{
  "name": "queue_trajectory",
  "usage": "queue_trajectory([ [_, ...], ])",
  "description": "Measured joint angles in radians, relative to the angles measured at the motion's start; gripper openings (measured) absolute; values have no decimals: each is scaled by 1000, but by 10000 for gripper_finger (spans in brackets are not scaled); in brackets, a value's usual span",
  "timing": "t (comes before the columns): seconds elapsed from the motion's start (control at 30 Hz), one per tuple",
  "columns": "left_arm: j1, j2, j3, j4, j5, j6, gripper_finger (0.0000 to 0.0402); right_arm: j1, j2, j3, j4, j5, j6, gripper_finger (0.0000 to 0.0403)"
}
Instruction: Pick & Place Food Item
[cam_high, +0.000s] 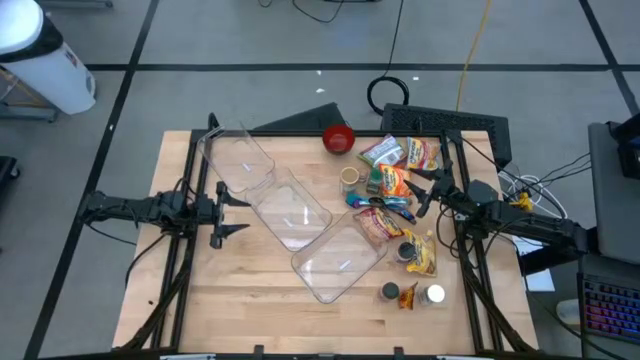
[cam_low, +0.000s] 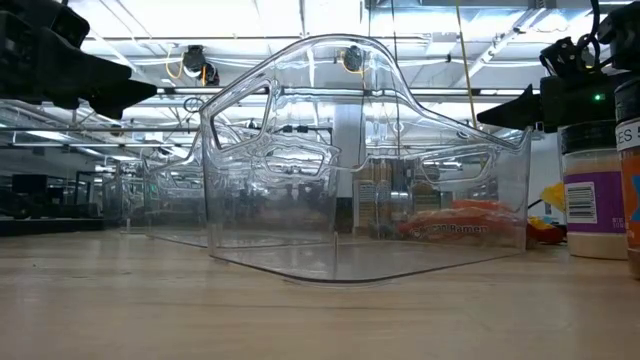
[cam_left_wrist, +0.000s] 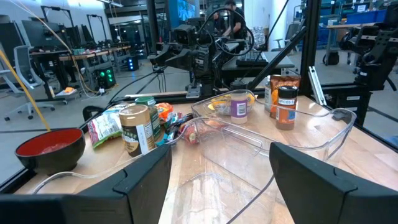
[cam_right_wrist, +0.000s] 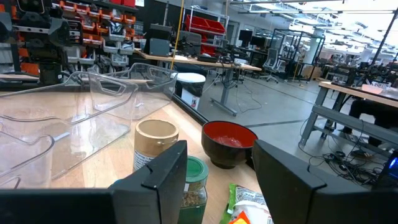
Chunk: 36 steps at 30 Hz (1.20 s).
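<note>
We see the food items (cam_high: 395, 185) as a loose pile of bright orange, green and yellow packets with small jars, right of centre in the high view, beside three clear plastic bins (cam_high: 290, 215). The left gripper (cam_high: 228, 210) hovers at centre-left with jaws wide and empty. The right gripper (cam_high: 428, 192) hangs just over the pile, jaws parted, holding nothing.

No label reads clearly; the jar (cam_low: 594, 200) beside the clear bin (cam_low: 350, 170) shows only blurred print.

2 dark arms — black jaws
</note>
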<state>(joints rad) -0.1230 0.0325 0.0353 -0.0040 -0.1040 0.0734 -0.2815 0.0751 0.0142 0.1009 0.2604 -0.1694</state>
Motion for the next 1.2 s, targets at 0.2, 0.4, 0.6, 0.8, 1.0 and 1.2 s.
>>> queue_trajectory([
  [0.2,0,0,0,0,0,0,273,-6,0,0,13,140,-152,177],
  [0.4,0,0,0,0,0,0,273,-7,2,0,60,74,-235,175],
  [0.6,0,0,0,0,0,0,273,-7,4,0,273,-266,202,173],
  [0.8,0,0,0,0,0,0,273,-6,4,0,537,-293,441,177],
  [1.0,0,0,0,0,0,0,273,-6,3,0,655,-287,467,176],
  [1.2,0,0,0,0,0,0,273,-6,4,0,654,-223,457,177],
])
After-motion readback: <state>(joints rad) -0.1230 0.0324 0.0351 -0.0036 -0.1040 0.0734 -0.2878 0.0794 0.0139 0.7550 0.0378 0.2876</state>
